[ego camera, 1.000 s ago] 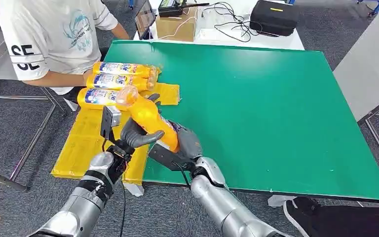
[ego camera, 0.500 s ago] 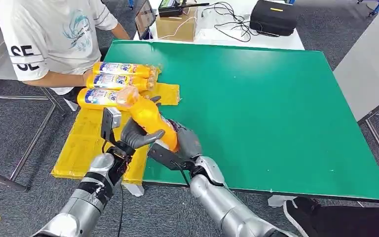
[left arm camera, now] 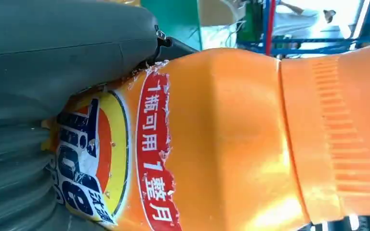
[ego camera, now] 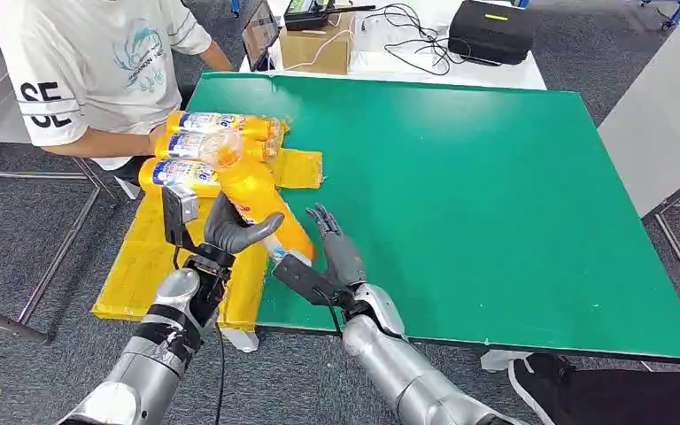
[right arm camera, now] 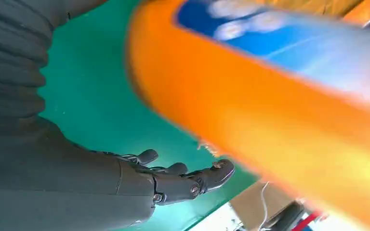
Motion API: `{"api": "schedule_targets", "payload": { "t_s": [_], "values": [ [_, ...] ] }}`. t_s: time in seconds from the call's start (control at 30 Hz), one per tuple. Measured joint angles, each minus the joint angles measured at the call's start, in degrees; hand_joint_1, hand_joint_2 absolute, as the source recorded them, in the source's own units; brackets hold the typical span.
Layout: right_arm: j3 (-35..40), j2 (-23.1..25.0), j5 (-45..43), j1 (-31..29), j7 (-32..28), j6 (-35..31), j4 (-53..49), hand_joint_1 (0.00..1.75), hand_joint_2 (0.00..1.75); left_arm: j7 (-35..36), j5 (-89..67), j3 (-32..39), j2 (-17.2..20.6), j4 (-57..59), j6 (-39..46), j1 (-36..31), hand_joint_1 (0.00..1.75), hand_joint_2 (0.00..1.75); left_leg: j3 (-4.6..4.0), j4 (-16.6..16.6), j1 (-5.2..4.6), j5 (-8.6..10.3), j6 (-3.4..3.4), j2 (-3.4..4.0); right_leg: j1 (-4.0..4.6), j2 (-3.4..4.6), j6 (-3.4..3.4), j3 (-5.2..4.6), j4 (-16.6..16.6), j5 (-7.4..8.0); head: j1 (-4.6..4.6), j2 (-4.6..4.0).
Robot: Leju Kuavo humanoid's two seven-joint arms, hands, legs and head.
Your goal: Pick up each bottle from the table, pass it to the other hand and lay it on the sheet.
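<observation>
My left hand [ego camera: 227,232] grips an orange bottle [ego camera: 257,199] around its middle and holds it tilted, cap end away from me, over the near left edge of the green table [ego camera: 460,177]. The left wrist view shows the bottle [left arm camera: 221,144] close up against my left hand [left arm camera: 53,72]. To its right my right hand [ego camera: 336,252] is open, fingers stretched out, a small gap off the bottle. In the right wrist view the fingers [right arm camera: 192,180] are spread below the blurred bottle [right arm camera: 270,120]. Three more bottles [ego camera: 217,124] lie side by side on the yellow sheet [ego camera: 142,257].
A person in a white shirt [ego camera: 88,62] sits at the far left, one hand [ego camera: 157,139] on the lying bottles. Behind the green table stand a cardboard box [ego camera: 317,44], cables and a black case [ego camera: 491,31]. A grey table [ego camera: 664,115] borders the right side.
My right hand has let go of the bottle and spread its fingers. My left hand has lifted the bottle a little.
</observation>
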Motion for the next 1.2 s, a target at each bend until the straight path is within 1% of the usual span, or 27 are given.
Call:
{"api": "schedule_targets", "payload": {
  "t_s": [0.17, 0.27, 0.37, 0.43, 0.5, 0.67, 0.73, 0.8, 0.9, 1.03, 1.2],
  "values": [
    [-0.9, -0.4, -0.6, 0.3, -0.7, -0.5, -0.1, 0.0, 1.75, -0.2, 0.5, 0.8, 0.0, -1.0, 0.3, 0.1, 1.75, 1.75, 0.0, 0.0, 0.0, 0.0, 0.0, 0.0, 0.0, 0.0, 0.0, 0.0, 0.0, 0.0, 0.0, 0.0],
    [-1.9, -0.8, -2.4, 0.8, -2.2, -1.0, -1.0, 0.0, 1.75, -1.2, -0.9, 1.8, 0.4, -1.4, 2.7, 0.0, 1.75, 1.75, 0.0, 0.0, 0.0, 0.0, 0.0, 0.01, 0.0, 0.0, 0.0, 0.0, 0.0, 0.0, 0.0, 0.0],
    [-3.8, -1.6, -5.8, 1.7, -4.8, -1.0, -3.0, 0.0, 1.75, -4.0, -9.7, 2.1, 2.7, -0.5, 7.4, -1.0, 1.75, 1.75, 0.0, 0.0, 0.01, 0.0, 0.0, 0.01, 0.01, 0.0, 0.0, -0.01, 0.0, 0.0, 0.02, 0.0],
    [-5.3, -2.2, -7.6, 2.4, -6.2, -0.8, -5.1, 0.0, 1.75, -6.6, -16.8, 2.2, 5.1, 2.0, 9.4, -2.5, 1.75, 1.75, 0.01, 0.0, 0.01, 0.01, -0.01, 0.01, 0.01, 0.0, -0.01, -0.01, 0.0, 0.0, 0.0, 0.0],
    [-6.1, -2.7, -8.1, 2.7, -6.5, -0.6, -6.4, 0.0, 1.75, -7.7, -18.3, 2.5, 6.7, 3.9, 9.4, -3.4, 1.75, 1.75, 0.01, 0.0, 0.02, 0.02, -0.02, 0.03, 0.01, 0.01, -0.01, -0.02, 0.0, 0.0, 0.0, 0.0],
    [-7.2, -3.2, -9.0, 3.4, -7.3, -0.9, -8.5, 0.0, 1.75, -7.4, -22.2, 2.4, 8.5, 6.5, 10.3, -4.7, 1.75, 1.75, 0.01, 0.0, 0.01, 0.02, -0.02, 0.0, 0.01, 0.0, -0.01, -0.01, 0.0, 0.0, 0.02, 0.0],
    [-8.1, -3.4, -11.1, 4.0, -8.7, -0.8, -9.9, 0.0, 1.75, -6.6, -29.0, 1.5, 10.0, 8.5, 11.5, -5.7, 1.75, 1.75, 0.0, 0.0, 0.01, 0.02, -0.02, -0.02, 0.0, 0.0, -0.01, -0.01, 0.0, 0.0, 0.02, 0.0],
    [-8.8, -3.9, -12.8, 4.7, -8.9, -0.2, -12.0, 0.0, 1.75, -6.1, -36.8, -0.3, 12.2, 12.0, 12.6, -7.3, 1.75, 1.75, 0.0, 0.0, 0.0, 0.01, -0.01, 0.04, 0.0, 0.02, 0.0, -0.05, 0.0, 0.0, 0.02, 0.0],
    [-9.7, -4.7, -13.2, 5.7, -8.9, 0.2, -14.4, 0.0, 1.75, -5.8, -44.5, -3.4, 15.2, 17.5, 13.7, -10.5, 1.75, 1.75, 0.0, 0.0, 0.01, 0.01, -0.02, 0.05, 0.01, 0.02, -0.01, -0.06, 0.0, 0.01, 0.02, 0.0],
    [-9.9, -4.9, -13.5, 6.3, -9.4, 0.3, -15.6, 0.0, 1.75, -4.7, -50.2, -7.3, 18.0, 23.0, 13.4, -14.6, 1.75, 1.75, 0.04, 0.0, 0.02, 0.02, -0.03, 0.06, 0.02, 0.02, -0.02, -0.04, 0.0, 0.01, 0.02, 0.0],
    [-9.9, -5.1, -13.7, 6.5, -9.7, 0.6, -16.1, 0.0, 1.75, -3.3, -53.6, -10.5, 19.4, 26.6, 13.4, -16.8, 1.75, 1.75, 0.06, 0.0, 0.03, 0.03, -0.04, 0.06, 0.02, 0.02, -0.03, -0.01, 0.1, 0.02, 0.02, 0.02]
  ]
}}
